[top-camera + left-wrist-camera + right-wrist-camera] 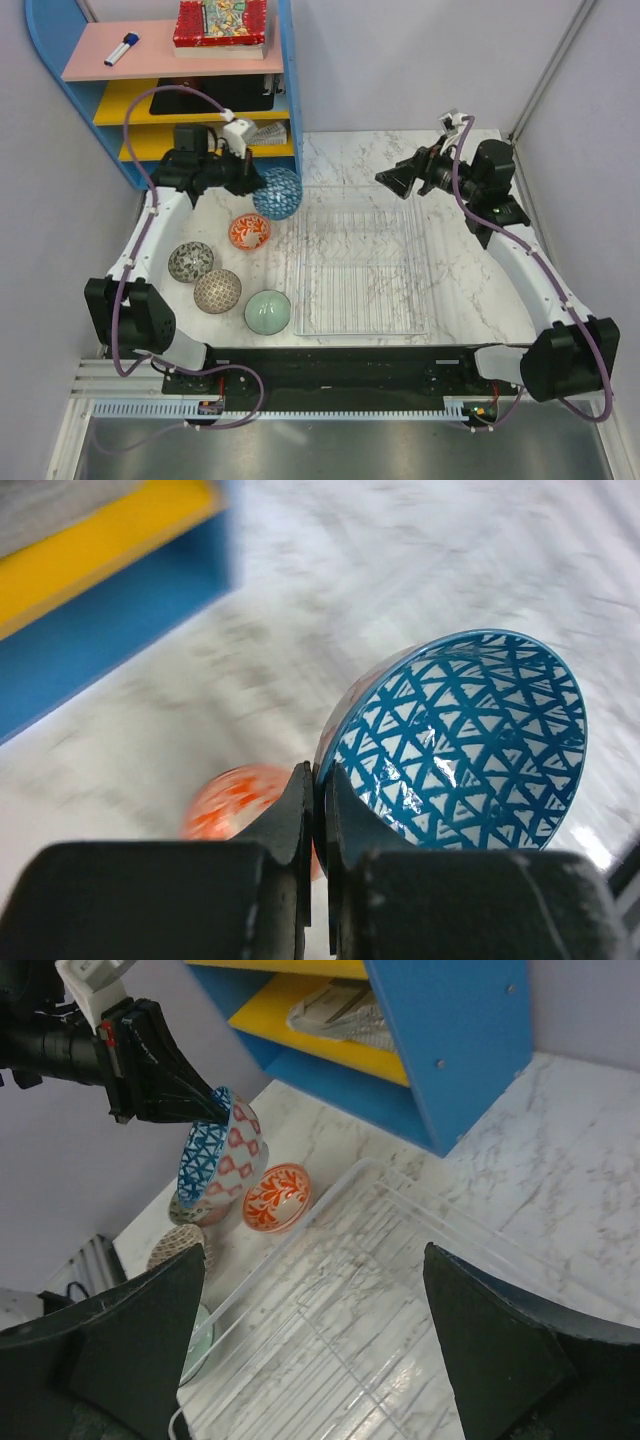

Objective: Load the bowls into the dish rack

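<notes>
My left gripper [250, 178] [321, 780] is shut on the rim of the blue patterned bowl [278, 193] [470, 740] [218, 1158], holding it tilted in the air just left of the clear dish rack [358, 262] [340, 1310]. Under it on the table sits the orange-red floral bowl [249, 232] [232, 796] [276, 1198]. The grey speckled bowl [190, 262], the brown lattice bowl [217, 291] and the pale green bowl [268, 312] stand in a group at the front left. My right gripper [388, 180] [315, 1345] hangs open above the rack's far right corner, with nothing between its fingers.
A blue shelf unit [285, 90] with yellow and pink shelves stands at the back left, close behind my left gripper. On its top lie a marker [122, 49] and a red patterned box [221, 24]. Walls close in the table on both sides.
</notes>
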You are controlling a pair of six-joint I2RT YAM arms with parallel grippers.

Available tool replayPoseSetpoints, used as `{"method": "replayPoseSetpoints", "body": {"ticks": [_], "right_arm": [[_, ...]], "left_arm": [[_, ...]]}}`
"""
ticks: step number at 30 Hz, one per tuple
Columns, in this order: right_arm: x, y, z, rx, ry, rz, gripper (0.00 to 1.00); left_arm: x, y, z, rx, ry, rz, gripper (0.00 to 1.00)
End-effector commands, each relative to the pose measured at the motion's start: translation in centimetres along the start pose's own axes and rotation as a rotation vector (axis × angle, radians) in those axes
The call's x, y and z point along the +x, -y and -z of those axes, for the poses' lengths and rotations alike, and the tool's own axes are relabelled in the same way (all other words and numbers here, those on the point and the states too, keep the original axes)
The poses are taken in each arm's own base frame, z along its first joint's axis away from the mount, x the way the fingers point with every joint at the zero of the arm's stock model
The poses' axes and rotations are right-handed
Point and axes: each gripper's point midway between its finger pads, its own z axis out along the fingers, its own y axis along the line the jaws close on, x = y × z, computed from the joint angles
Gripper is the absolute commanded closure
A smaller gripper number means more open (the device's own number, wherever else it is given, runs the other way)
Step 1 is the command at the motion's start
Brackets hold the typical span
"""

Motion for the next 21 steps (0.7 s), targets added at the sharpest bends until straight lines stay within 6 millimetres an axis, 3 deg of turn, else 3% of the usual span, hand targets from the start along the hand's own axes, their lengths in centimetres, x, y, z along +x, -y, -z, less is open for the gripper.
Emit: {"method": "replayPoseSetpoints", "body": {"ticks": [1, 5, 10, 16, 21], "right_arm": [[1.8, -2.5, -1.5, -0.218, -0.03, -0.209, 0.02], [4.8, -1.4, -2.3, -0.255, -0.107, -0.269, 0.02], [6.1, -2.3, -2.2, -0.347, -0.155, -0.321, 0.02], [6.6, -3.4, -2.0, -0.412, -0.196, -0.39, 0.02], [9.4, -4.0, -1.9, -0.469, -0.332, -0.48, 0.02]], "left_arm": [[-2.4, 11.4, 0.2, 0.418, 0.1, -0.099, 0.98], [-3.2, 15.0, 0.3, 0.545, 0.128, -0.131, 0.98], [-3.7, 18.0, 0.1, 0.641, 0.141, -0.168, 0.98], [-3.3, 19.1, -1.8, 0.635, 0.121, -0.19, 0.98], [-3.7, 19.2, -2.9, 0.624, 0.118, -0.189, 0.98]]}}
